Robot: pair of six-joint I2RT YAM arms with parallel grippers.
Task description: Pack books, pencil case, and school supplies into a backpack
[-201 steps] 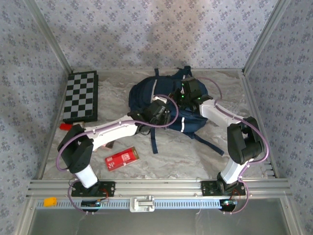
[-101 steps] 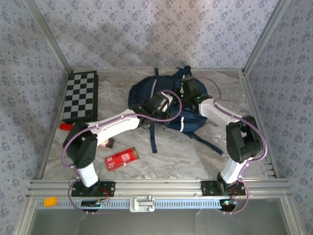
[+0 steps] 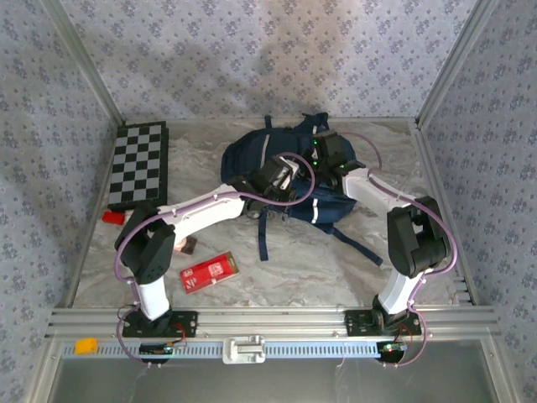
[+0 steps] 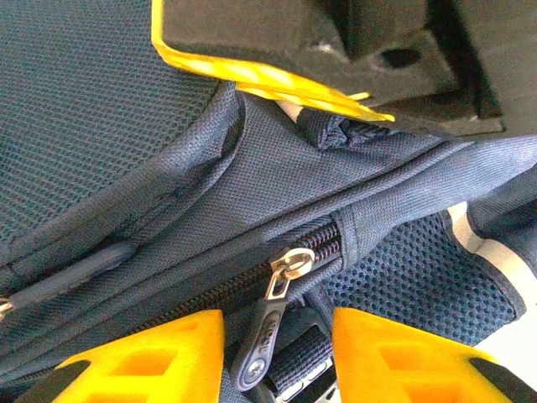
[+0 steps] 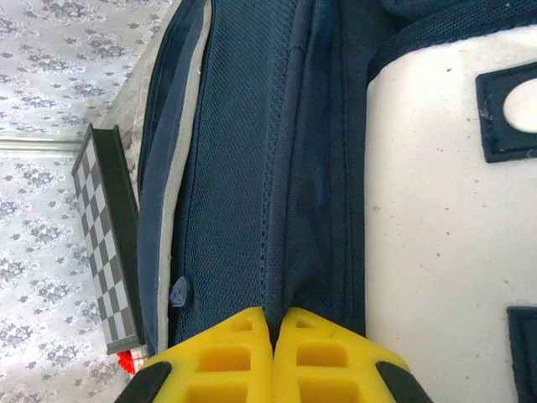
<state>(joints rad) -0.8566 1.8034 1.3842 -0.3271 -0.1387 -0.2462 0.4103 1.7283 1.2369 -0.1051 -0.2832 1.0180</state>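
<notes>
The navy backpack (image 3: 252, 159) lies at the back middle of the table. My left gripper (image 4: 275, 323) hovers over its closed zipper. The yellow fingers (image 4: 143, 357) stand apart on either side of the dark zipper pull (image 4: 260, 344) without touching it. On the backpack's right side my right gripper (image 5: 273, 315) is shut on a fold of the navy fabric (image 5: 294, 210), next to a white patch (image 5: 436, 210). From above, both grippers meet over the bag: the left gripper (image 3: 285, 180) and the right gripper (image 3: 319, 164). The red pencil case (image 3: 210, 271) lies on the table near the left arm. The books are out of view.
A black-and-white chequered board (image 3: 140, 164) lies at the back left, with a tiny red block (image 3: 111, 216) in front of it. A small brown thing (image 3: 189, 246) sits by the left arm. Dark straps (image 3: 357, 243) trail off the backpack toward the right arm.
My left arm has reached farther over the backpack toward the right gripper, and its jaws have narrowed around the zipper pull. The right gripper has kept its hold and barely moved.
</notes>
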